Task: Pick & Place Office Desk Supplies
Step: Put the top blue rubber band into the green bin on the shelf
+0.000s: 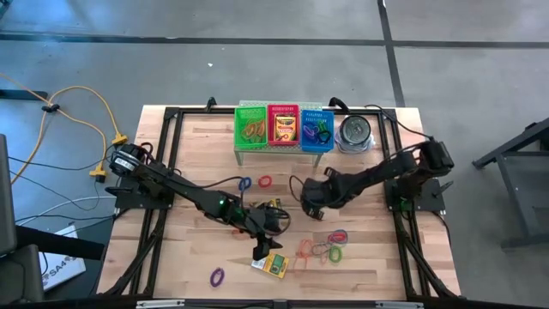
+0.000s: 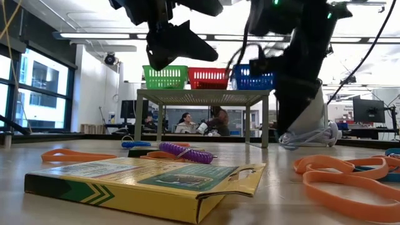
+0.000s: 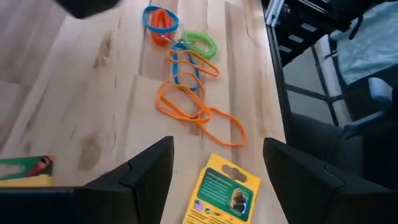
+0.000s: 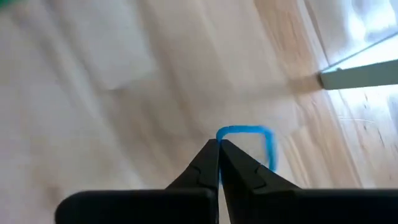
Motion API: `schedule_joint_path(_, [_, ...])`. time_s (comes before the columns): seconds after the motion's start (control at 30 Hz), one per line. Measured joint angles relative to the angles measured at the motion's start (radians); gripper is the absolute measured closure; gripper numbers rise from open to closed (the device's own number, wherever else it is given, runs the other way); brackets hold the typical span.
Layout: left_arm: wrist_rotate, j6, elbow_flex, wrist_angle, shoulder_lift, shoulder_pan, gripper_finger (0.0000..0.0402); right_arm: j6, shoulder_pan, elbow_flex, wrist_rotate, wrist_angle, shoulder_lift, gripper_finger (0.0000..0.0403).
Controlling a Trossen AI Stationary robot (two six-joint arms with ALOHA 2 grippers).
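The right gripper [image 4: 219, 144] was fully closed, and a blue band [image 4: 249, 134] was pinched at its tips, lifted a little above the table [image 1: 197, 167] near the middle. The left gripper [image 3: 217, 163] stood open and held nothing; it hovered over a crayon box [image 3: 224, 196] at the front of the table, with the box showing between its fingers [image 3: 149, 168].

Part of the work looked done. The green basket [image 1: 251, 127] already held orange bands, the red basket [image 1: 283, 127] held a crayon box, and the blue basket [image 1: 316, 129] held dark and green loops. A tin [image 1: 354, 133] stood just beside the blue one.

Much was left, in my judgement. A second crayon box [image 3: 25, 171] lay near the first. A tangle of orange bands [image 3: 199, 112] with blue, red and green loops lay at the front right. A purple coil [image 1: 217, 276] lay at the front left, well apart from the rest. A blue loop [image 1: 245, 183] and a red loop [image 1: 265, 181] lay near the shelf [image 2: 200, 97] that carried the baskets.

So the task seemed to be roughly at the middle, with one band on its way.
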Motion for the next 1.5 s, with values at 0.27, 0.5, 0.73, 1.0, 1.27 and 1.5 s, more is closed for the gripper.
schedule_joint_path(0.27, [-0.175, 0.060, 0.000, 0.041, 0.000, 0.000, 0.0160, 0.023, 0.156, 0.132, 0.040, -0.015, -0.001, 0.0401])
schedule_joint_path(0.5, [-0.389, 0.365, 0.000, 0.055, 0.000, 0.002, 0.0160, 0.035, 0.288, 0.207, 0.119, -0.010, -0.002, 0.0401])
schedule_joint_path(0.73, [-0.391, 0.634, 0.000, 0.054, 0.000, 0.002, 0.0160, 0.002, 0.353, 0.219, 0.116, 0.085, -0.003, 0.0401])
schedule_joint_path(1.0, [-0.342, 0.678, 0.000, 0.116, 0.061, 0.007, 0.0160, -0.090, 0.351, 0.219, 0.122, 0.175, -0.003, 0.0401])
schedule_joint_path(1.27, [-0.340, 0.800, 0.000, 0.258, 0.178, 0.006, 0.0160, -0.110, 0.343, 0.219, 0.136, 0.187, -0.004, 0.0401])
schedule_joint_path(1.5, [-0.486, 0.786, 0.000, 0.303, 0.190, -0.003, 0.0161, -0.110, 0.343, 0.219, 0.124, 0.187, -0.004, 0.0401])
